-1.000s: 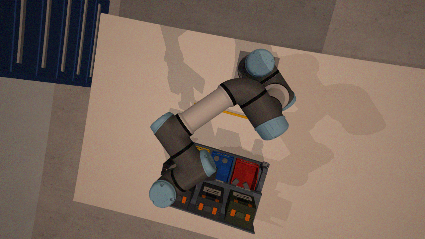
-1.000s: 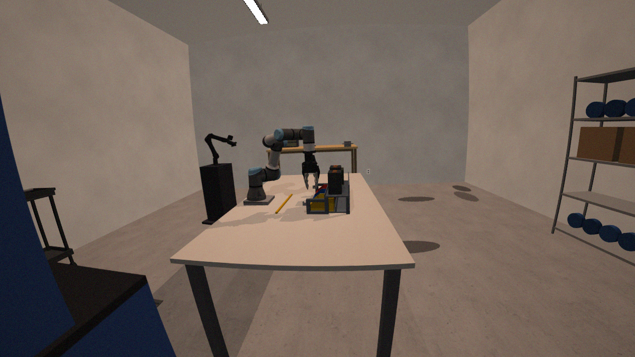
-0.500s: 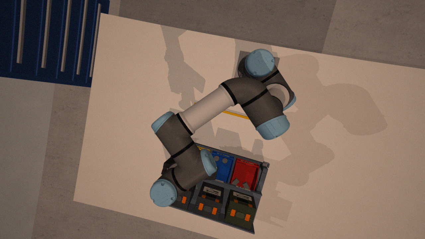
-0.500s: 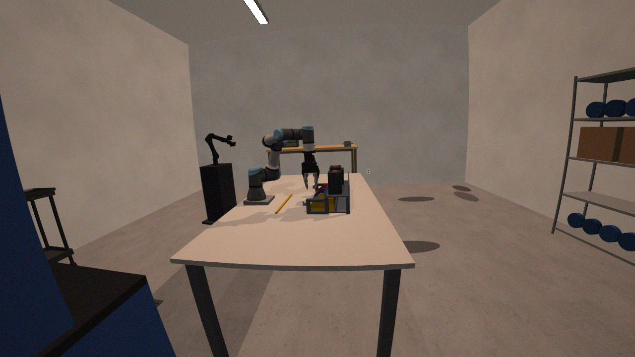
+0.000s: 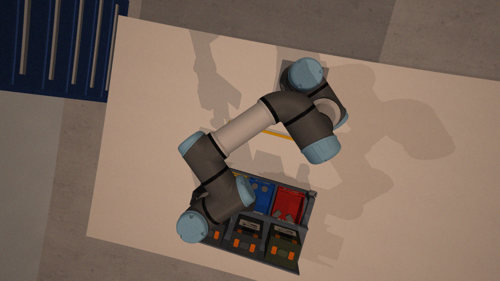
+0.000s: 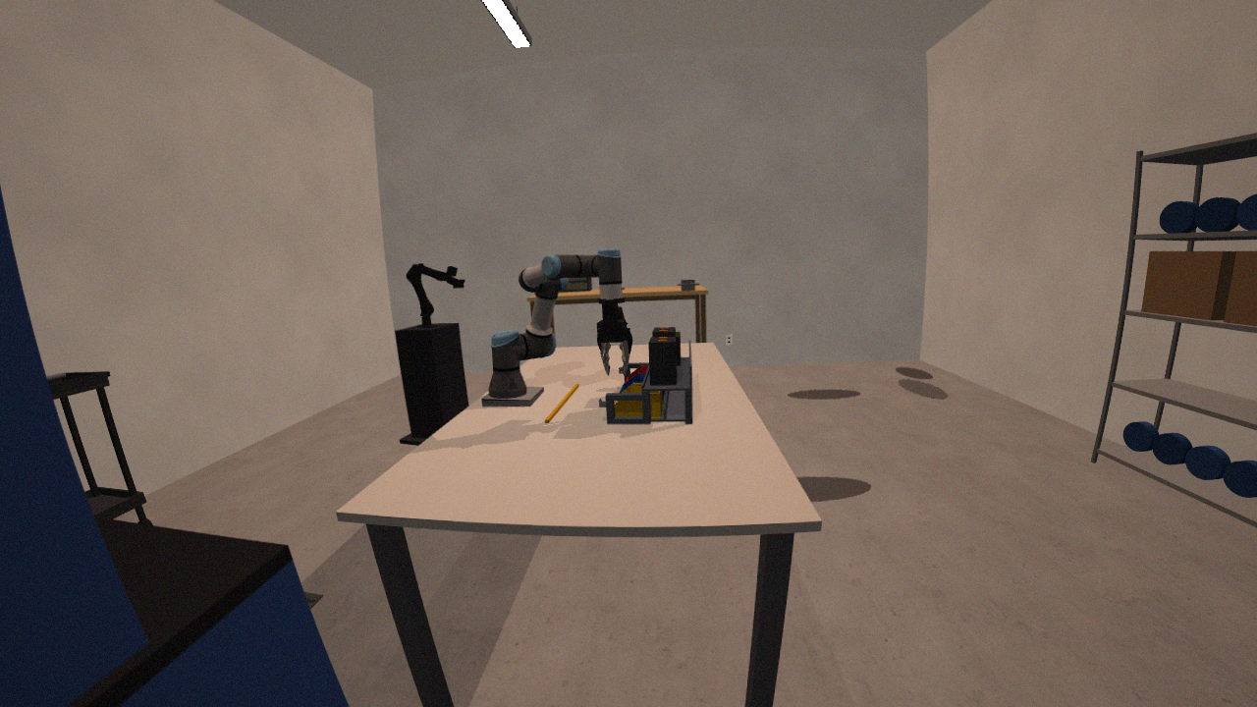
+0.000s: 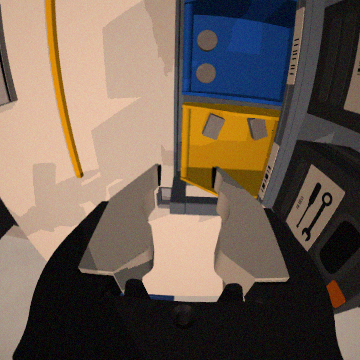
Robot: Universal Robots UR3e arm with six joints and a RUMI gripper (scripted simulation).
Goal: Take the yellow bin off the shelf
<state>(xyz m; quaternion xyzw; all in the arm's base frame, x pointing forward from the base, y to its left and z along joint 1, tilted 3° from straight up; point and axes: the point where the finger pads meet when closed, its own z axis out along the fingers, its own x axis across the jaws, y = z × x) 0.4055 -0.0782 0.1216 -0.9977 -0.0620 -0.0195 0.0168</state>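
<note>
Below my wrist, top view: the yellow open bin (image 5: 239, 173) (image 6: 628, 407) (image 7: 225, 155) sits in the end bay of the low shelf (image 5: 311, 209) (image 6: 691, 387) (image 7: 195, 206). My arm covers most of it, fingers too. Blue bin (image 5: 263, 199) (image 7: 240, 65) next door, red bin (image 5: 288, 204) beyond. Yellow strip (image 5: 277, 134) (image 6: 562, 403) (image 7: 61, 95) lies on the table (image 5: 402, 209) (image 6: 571, 474) (image 7: 30, 150); keep the set-down off it.

Exterior: my claw (image 6: 617, 373) (image 7: 186, 167) points down above the shelf's front side. Dark toolbox (image 6: 662, 360) (image 7: 310, 200) rises behind the bin, leaving little room for my knuckles on that side.

Wrist: claw partly open, daylight between the fingers, grasping nothing. Bin's near edge lies just ahead, at my right-hand fingertip in this view. Two loose grey blocks inside; they would slide if I tipped it. Reads as stiff, thin-walled plastic, fairly light, probably a bit slick. Best hold: pinch the front wall squarely, one finger inside, clear of the blocks and the shelf's front rail. Lift level; a one-wall grip may let the far end sag.
</note>
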